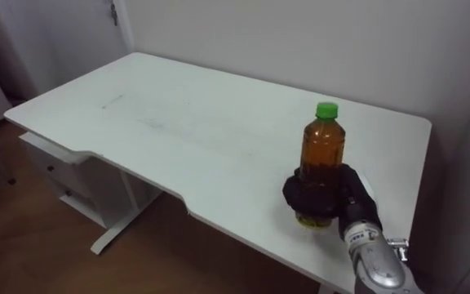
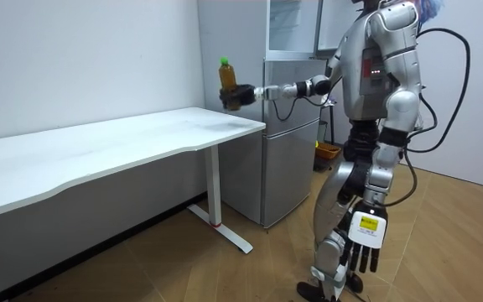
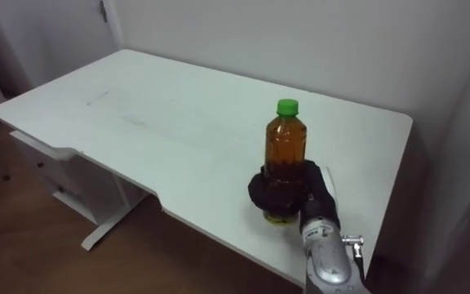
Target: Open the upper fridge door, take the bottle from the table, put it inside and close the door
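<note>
Bottle (image 1: pixel 323 147) upright, cap (image 1: pixel 326 110) up, in right robot hand (image 1: pixel 351 196).

Wide tabletop (image 1: pixel 178 122) — fridge (image 2: pixel 288 151) at end

**Surface** (image 1: pixel 219 122): long white desk top with rounded corners. The front edge curves inward along part of its length. The finish is matte, with a few faint marks toward the robot's far left end.

**Support:** a white upright leg (image 2: pixel 214 189) on a flat white foot bar (image 2: pixel 225 233). A white drawer unit (image 1: pixel 55 167) sits beneath the left end.

**Position:** the back edge runs along the pale wall (image 1: pixel 300 41). The right end stands just beside the fridge (image 2: pixel 290 143).

**Floor** (image 1: pixel 23 237): wood-pattern boards carrying the surface's foot bar and the fridge.
</note>
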You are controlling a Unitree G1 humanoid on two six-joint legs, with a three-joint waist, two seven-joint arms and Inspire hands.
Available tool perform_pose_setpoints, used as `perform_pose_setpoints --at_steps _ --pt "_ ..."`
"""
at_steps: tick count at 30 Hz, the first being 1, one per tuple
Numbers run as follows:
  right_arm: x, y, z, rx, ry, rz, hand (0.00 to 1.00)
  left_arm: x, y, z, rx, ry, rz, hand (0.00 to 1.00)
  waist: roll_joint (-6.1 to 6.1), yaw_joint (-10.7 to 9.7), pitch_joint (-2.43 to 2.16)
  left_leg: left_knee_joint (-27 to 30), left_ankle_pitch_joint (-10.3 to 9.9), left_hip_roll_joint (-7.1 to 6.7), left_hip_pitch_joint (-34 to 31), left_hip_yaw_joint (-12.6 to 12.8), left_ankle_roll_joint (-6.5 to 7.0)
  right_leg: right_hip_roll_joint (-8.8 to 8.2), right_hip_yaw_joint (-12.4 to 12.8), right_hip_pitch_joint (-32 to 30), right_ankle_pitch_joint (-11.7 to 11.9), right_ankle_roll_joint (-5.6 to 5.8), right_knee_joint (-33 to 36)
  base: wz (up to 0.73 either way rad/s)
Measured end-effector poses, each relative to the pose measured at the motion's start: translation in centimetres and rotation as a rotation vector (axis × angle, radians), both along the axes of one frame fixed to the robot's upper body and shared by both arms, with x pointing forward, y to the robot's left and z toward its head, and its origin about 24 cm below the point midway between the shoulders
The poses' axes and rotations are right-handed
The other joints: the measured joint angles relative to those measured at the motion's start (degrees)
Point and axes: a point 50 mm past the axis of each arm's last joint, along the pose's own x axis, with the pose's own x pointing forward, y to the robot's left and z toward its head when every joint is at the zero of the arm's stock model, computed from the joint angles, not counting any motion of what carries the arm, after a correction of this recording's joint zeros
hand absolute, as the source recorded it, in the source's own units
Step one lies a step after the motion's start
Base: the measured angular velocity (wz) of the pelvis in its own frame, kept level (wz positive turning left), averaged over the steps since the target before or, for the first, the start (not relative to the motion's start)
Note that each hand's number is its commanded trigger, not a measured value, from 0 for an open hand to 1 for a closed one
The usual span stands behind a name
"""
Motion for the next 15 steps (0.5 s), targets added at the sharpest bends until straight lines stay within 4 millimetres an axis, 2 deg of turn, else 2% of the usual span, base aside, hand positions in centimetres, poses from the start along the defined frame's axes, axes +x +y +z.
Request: perform_pose_setpoints --at_steps 2,4,8,15 --pt "-0.1 0.2 0.5 0.001 -0.021 0.022 1.0 -0.5 0.2 0.0 -0.006 0.012 0.017 0.0 -0.08 -0.09 -0.1 -0.61 -0.01 -0.02 1.74 0.16 0.02 0.0 0.26 1.45 -0.02 0.04 -0.27 -0.06" --pt "-0.1 0.5 0.8 0.001 -0.026 0.048 1.0 -1.0 0.4 0.0 -0.011 0.024 0.039 0.0 -0.18 -0.36 -0.41 -0.91 -0.06 -0.02 3.34 0.2 0.04 0.09 0.26 3.1 -0.02 0.1 -0.97 -0.02" --pt "-0.6 1.2 1.7 -0.025 -0.051 0.113 1.0 -1.6 1.2 0.1 -0.019 0.045 0.062 0.0 -0.42 -1.54 -1.67 -1.39 -0.13 -0.02 5.16 0.17 0.04 0.2 0.23 4.53 -0.1 0.21 -1.86 0.0" --pt "-1.4 1.0 4.6 -0.09 -0.181 0.123 1.0 -1.2 2.7 0.4 0.025 0.042 0.041 0.0 -0.58 -2.13 -1.61 -1.8 -0.33 -0.08 8.37 0.4 0.08 0.32 0.86 7.99 -0.19 0.43 -2.15 0.0"
